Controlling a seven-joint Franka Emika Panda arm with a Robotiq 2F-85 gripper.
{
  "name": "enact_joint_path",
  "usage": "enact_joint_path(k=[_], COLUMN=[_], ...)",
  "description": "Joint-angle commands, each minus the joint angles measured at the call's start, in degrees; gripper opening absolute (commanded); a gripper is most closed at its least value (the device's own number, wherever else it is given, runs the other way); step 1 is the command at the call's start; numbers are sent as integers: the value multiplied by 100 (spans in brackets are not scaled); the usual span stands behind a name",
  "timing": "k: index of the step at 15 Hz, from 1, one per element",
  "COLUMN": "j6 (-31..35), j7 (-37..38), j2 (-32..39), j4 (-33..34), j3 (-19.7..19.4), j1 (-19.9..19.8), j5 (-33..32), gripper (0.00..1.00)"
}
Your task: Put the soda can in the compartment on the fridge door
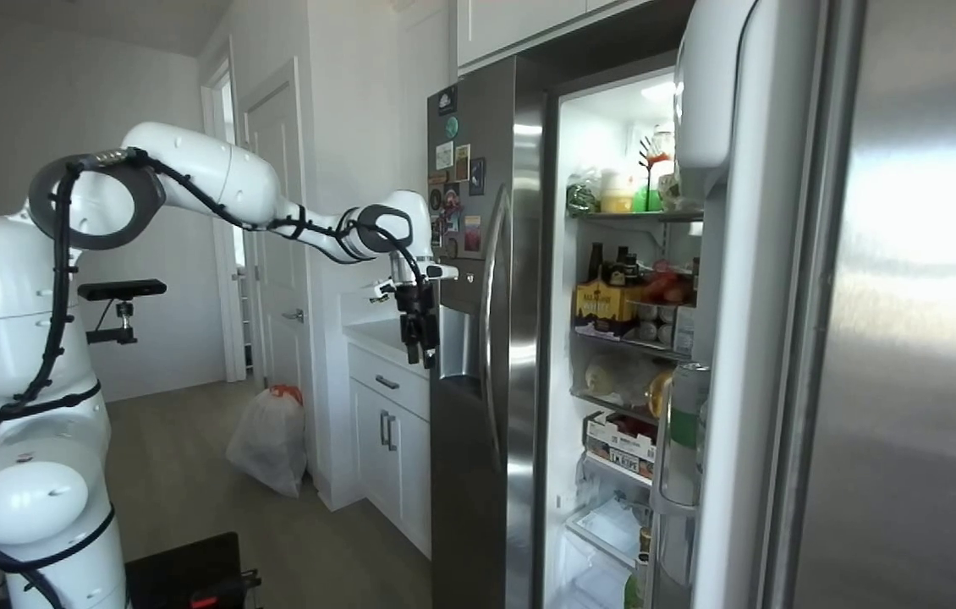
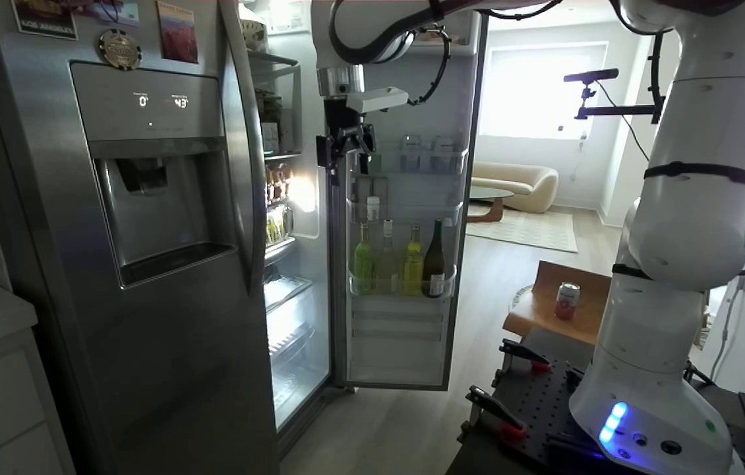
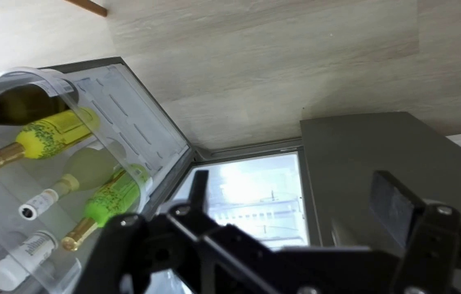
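The pincer [image 2: 349,166] hangs on the inner-lining side of the fridge door [image 2: 404,359], fingers [image 3: 393,208] spread wide, nothing between them! And the soda can [image 2: 567,301]? Well away from the pincer, out past the door's free edge [image 2: 467,158], upright on a brown surface [image 2: 536,313], long axis vertical. That edge looks the obstacle on the reach out, and bottles [image 2: 413,265] crowd the door's lower compartment [image 2: 400,288]: tight, I'd judge.

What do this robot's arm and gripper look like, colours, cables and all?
The arm is glossy white and rounded, with a dark grey ring. A black cable runs along it, strapped on with black bands. Past a silver collar, the two-fingered gripper is mostly black. Blue lights glow on the white base.
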Motion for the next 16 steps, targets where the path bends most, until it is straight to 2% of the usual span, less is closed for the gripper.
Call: enact_joint_path(k=[1,4,8,11,16], j6=[33,23,119,213,687], j7=[544,887,1166,1344,2013], j2=[-352,-611,-1101,-1501,-2096], j4=[-469,-869,-1526,-1960,-2663], j3=[-177,-301,-486,-629,-741], j1=[-48,-129,-334,-541,-1053], j5=[-436,-642,-509,-357,-627], gripper=[100,100,100,100,100])
